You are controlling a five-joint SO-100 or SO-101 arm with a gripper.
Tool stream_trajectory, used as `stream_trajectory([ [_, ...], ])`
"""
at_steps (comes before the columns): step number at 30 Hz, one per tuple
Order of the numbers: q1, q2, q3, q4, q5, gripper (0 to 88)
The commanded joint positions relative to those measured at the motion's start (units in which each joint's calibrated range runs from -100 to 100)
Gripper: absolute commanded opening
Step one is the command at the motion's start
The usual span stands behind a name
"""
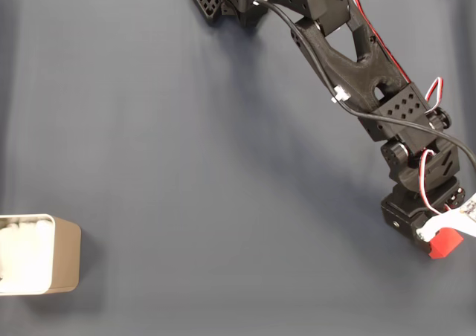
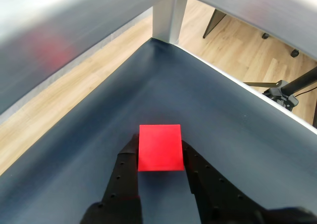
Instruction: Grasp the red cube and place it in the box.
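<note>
In the wrist view the jaws point(image 2: 159, 149) are clamped on the red cube point(image 2: 159, 147); one black finger point(image 2: 125, 167) presses against the cube's left face and the other finger point(image 2: 195, 167) against its right face, and the cube sits at the very tips, its flat top turned to the camera; whether the cube rests on the dark blue desk point(image 2: 99, 149) or hangs just above it cannot be told from this view. Beyond the jaws the desk narrows to a corner, bordered by a pale metal rail point(image 2: 233, 8) and an upright post point(image 2: 166, 21); past that lies a wooden floor point(image 2: 237, 50), and to the right of the jaws, off the desk, stands a dark tripod point(image 2: 285, 92).

In the fixed view the black arm point(image 1: 357, 61) reaches from the top edge down to the right side of the picture, with red and white wires point(image 1: 425, 174) running along its lower links; the jaws point(image 1: 445, 236) are at its lower end, with the red cube point(image 1: 445, 243) showing just under a white part of the gripper; the box point(image 1: 65, 254) stands well apart from the jaws, far to their left at the picture's left edge, open side up, its white lining point(image 1: 22, 250) visible inside the white rim; bare desk point(image 1: 223, 202) lies between the box and the jaws.
</note>
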Motion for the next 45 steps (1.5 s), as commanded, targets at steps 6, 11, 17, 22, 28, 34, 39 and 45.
stream_trajectory([
  [6, 1.8, -13.2, 4.6, 0.4, 0.4, 1.9],
  [11, 3.0, -19.8, 10.2, 0.7, 0.2, 1.7],
  [17, 4.5, -27.9, 16.5, 2.4, -0.5, 1.7],
  [22, 5.7, -33.5, 20.6, 4.1, -1.2, 1.7],
  [28, 7.8, -40.1, 26.4, 4.4, -1.5, 1.7],
  [34, 10.6, -45.8, 31.1, 5.0, -1.7, 1.7],
  [39, 14.0, -48.8, 33.4, 5.2, -1.7, 1.7],
  [45, 18.7, -50.4, 33.4, 6.1, -1.3, 1.7],
])
